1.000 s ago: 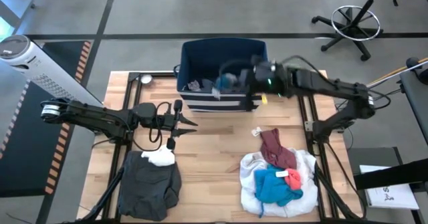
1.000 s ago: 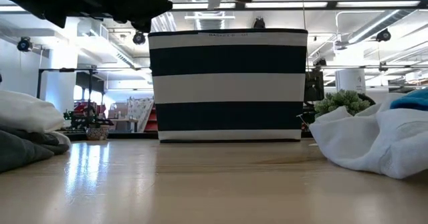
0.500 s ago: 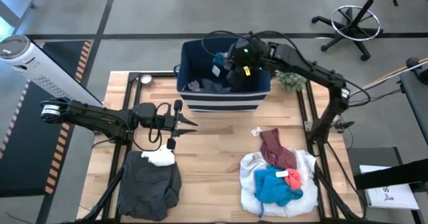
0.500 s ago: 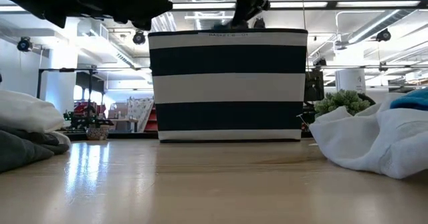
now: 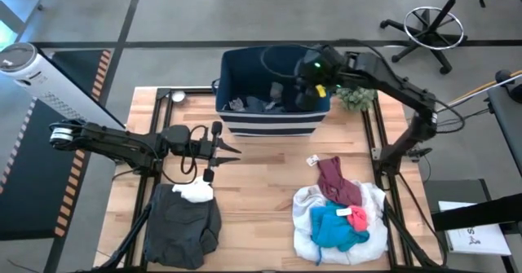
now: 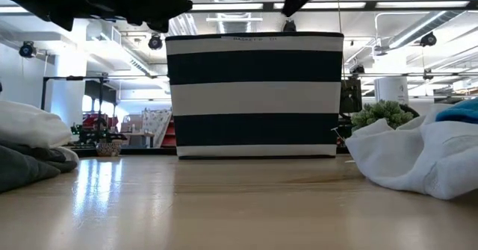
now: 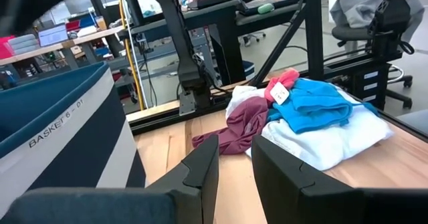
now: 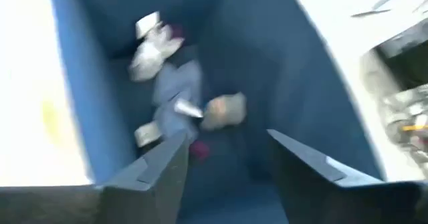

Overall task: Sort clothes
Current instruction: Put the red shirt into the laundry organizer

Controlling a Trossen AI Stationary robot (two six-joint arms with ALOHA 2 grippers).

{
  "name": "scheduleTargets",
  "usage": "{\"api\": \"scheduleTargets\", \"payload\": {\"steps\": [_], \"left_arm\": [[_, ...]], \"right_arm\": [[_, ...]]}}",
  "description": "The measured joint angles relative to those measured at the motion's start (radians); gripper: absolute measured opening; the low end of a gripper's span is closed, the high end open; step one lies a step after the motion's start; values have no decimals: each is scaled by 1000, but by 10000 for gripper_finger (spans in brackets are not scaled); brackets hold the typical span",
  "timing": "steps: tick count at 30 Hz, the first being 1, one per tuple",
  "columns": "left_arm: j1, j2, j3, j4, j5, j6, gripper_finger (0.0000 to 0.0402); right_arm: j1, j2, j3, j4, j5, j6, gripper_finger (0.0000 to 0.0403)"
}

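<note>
We make out only blurred small clothes (image 8: 170, 103) heaped lengthwise on the bin (image 5: 236, 65) floor at upper centre, under our empty, spread right gripper (image 8: 224, 158); their orientation is unreadable.

Both arms are dark, built of slim tubular links with thicker joints. The right arm (image 5: 383, 73) shows a small green light near its wrist and black cables looping alongside. The left arm (image 5: 114, 141) has a pale band, perhaps a label, at its base joint, and angular, wedge-shaped black fingers (image 7: 200, 167).
</note>
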Motion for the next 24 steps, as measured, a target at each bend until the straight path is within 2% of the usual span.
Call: {"api": "scheduleTargets", "payload": {"steps": [5, 10, 16, 24], "left_arm": [[0, 0, 0, 0, -1, 0, 77], [0, 0, 0, -1, -2, -2, 77], [0, 0, 0, -1, -3, -3, 77], [0, 0, 0, -1, -3, -19, 77]], "right_arm": [[56, -152, -210, -5, -30, 80, 133], [140, -302, -446, 1, -27, 183, 120], [297, -441, -646, 4, -71, 350, 139], [526, -504, -827, 67, -216, 604, 175]]}}
